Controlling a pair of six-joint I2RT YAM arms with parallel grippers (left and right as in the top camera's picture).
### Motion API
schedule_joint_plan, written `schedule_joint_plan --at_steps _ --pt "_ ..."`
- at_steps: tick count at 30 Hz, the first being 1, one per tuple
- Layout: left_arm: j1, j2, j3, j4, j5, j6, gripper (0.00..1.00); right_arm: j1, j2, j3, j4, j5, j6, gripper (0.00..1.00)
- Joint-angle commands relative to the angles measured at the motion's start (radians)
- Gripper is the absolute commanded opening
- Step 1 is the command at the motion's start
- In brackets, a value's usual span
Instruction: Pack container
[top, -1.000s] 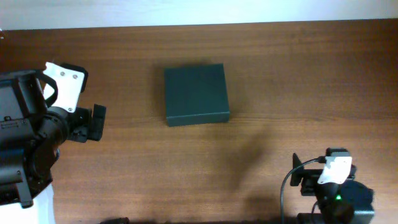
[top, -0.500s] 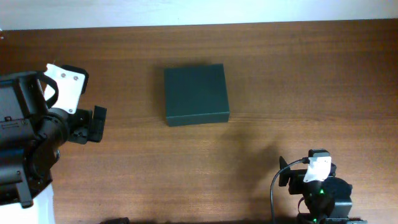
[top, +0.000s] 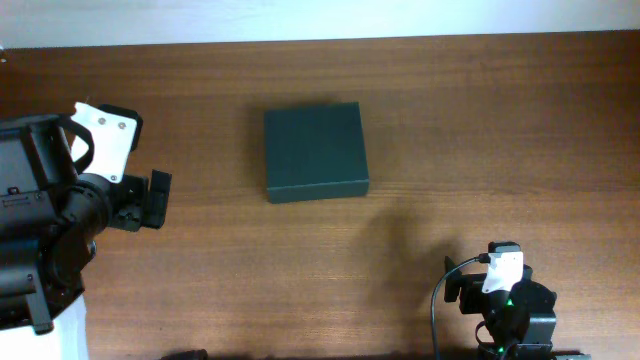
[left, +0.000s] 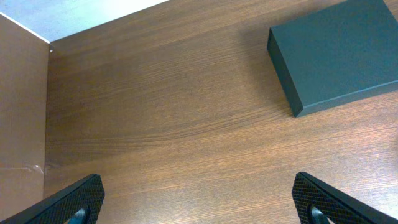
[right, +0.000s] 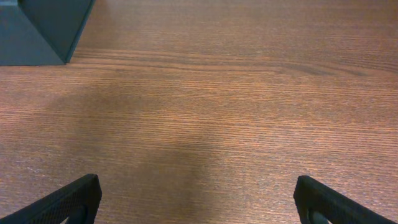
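The left gripper (top: 152, 198) sits at the left edge of the table (top: 500, 120), facing right, its fingers spread wide with nothing between them. The right gripper (top: 455, 292) sits folded low at the near right edge, fingers likewise spread and holding nothing. The container (top: 315, 150) lies with its lid closed mid-table, well apart from both.

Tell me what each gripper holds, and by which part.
Nothing is held. The left gripper and right gripper are both open and empty; the container sits apart from both.
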Motion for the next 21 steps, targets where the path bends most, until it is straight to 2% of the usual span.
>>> schedule_joint_plan --at_steps 1,18,21 --pt "0.006 -0.004 0.008 -0.001 -0.006 -0.006 0.99 -0.006 -0.013 -0.008 0.003 -0.008 0.007 0.99" --pt "0.006 -0.006 0.008 -0.001 -0.006 -0.006 0.99 -0.006 -0.013 -0.008 0.003 -0.008 0.007 0.99" --pt "0.006 -0.049 0.004 0.000 -0.006 -0.006 0.99 -0.006 -0.013 -0.008 0.003 -0.008 0.007 0.99"
